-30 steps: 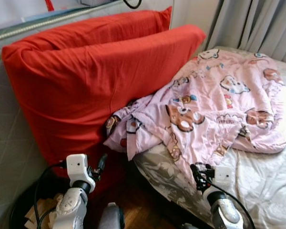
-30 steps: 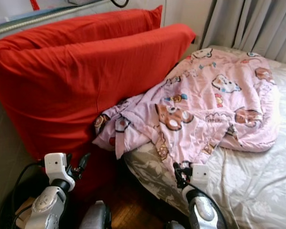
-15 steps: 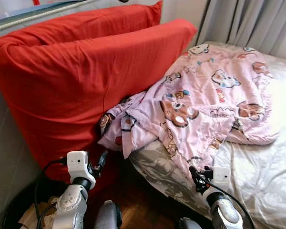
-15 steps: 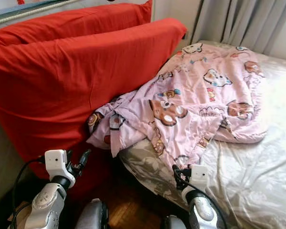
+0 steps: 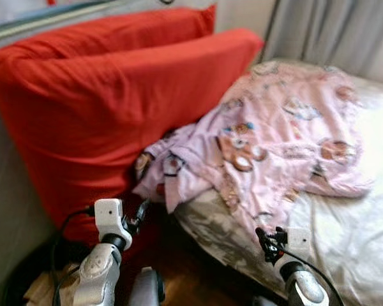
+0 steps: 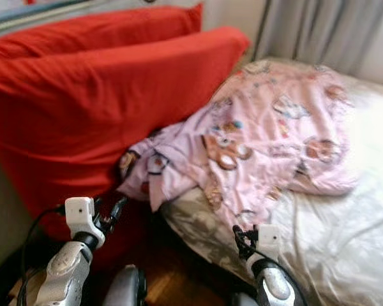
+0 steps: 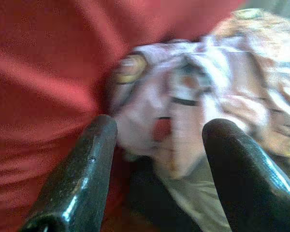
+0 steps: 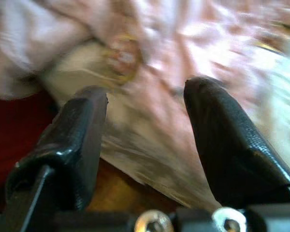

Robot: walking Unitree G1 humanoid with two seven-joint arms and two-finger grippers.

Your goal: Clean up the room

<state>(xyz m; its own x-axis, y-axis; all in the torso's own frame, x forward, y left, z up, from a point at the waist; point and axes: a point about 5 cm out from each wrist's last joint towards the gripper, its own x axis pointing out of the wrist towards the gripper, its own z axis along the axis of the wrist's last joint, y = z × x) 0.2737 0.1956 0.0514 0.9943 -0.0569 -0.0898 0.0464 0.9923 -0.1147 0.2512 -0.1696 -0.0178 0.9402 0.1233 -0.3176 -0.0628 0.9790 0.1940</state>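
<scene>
Step in hand, as a judgement: approach. Both arms are raised before the bed, nothing is held, and the head views are blurred, which suggests the robot is walking or turning.

Left gripper (image 7: 157, 169): fingers apart, empty, low beside the red cushion and aimed at the hanging corner of the blanket.

Right gripper (image 8: 145, 140): fingers apart, empty, near the bed's edge, aimed at the blanket's lower fringe and the sheet beneath it.

Task's thing: crumpled pink blanket printed with cartoon bears (image 5: 287, 137). It lies spread over the head half of the bed, one corner spilling off the edge against the cushion.

Next move, as a judgement: close in on the dangling corner, take the cloth with one or both grippers, then pull it flat. Thin, loose fabric needs a deep pinch on a fold.

Surface: bed with pale grey leaf-patterned sheet (image 5: 345, 248), glossy and wrinkled.

Room:
- Large red fabric cushion (image 5: 108, 108), propped upright between wall and bed, folded double.
- Grey pleated curtain (image 5: 332, 29) at the far side.
- Dark wooden floor (image 5: 191, 280) in the gap below.
- Pale quilted wall panel (image 5: 9, 191) at the left.
</scene>
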